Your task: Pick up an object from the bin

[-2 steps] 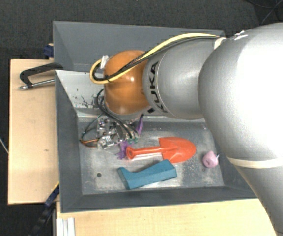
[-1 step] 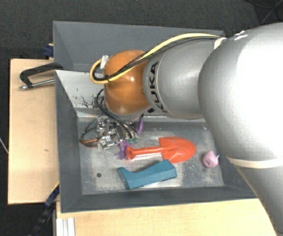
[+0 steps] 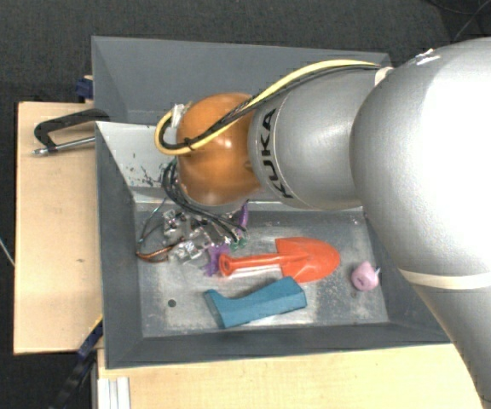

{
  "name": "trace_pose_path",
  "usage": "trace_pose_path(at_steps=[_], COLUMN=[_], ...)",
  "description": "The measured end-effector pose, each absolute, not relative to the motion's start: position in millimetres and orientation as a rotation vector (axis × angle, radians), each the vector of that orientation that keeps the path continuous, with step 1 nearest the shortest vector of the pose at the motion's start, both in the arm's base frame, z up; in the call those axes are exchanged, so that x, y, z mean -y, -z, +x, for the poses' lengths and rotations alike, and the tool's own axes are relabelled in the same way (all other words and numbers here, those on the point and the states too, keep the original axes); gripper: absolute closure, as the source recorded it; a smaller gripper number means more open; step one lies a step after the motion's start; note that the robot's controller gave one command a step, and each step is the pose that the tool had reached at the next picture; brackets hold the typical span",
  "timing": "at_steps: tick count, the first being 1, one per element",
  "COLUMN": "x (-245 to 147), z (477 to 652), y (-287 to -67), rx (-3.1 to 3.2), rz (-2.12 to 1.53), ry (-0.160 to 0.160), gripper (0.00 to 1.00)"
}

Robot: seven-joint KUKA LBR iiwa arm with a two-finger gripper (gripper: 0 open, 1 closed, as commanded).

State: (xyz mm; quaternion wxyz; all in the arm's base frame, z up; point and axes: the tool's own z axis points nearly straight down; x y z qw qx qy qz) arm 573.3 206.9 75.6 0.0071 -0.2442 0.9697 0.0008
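Observation:
My gripper point(image 3: 183, 230) hangs low over the back left part of the bin floor, its metal body partly hidden under the arm's fittings. A small purple thing point(image 3: 215, 256) lies just right of and below it, touching or nearly touching it. An orange toy shovel point(image 3: 301, 261) lies beside that, with its handle end toward the gripper and its blade pointing right. A blue oblong block point(image 3: 256, 303) rests nearer the front wall, apart from the gripper.
A small pink thing point(image 3: 364, 276) sits by the right wall. The arm covers the bin's back and right side. The bin's left wall is close to the gripper.

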Motion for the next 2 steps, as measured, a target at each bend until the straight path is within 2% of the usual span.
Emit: trace_pose_path(at_steps=[2], x=[-206.8], z=[573.2], y=[-75.6], rx=[-3.033], rz=[-0.763], ry=[-0.004], gripper=[1.00])
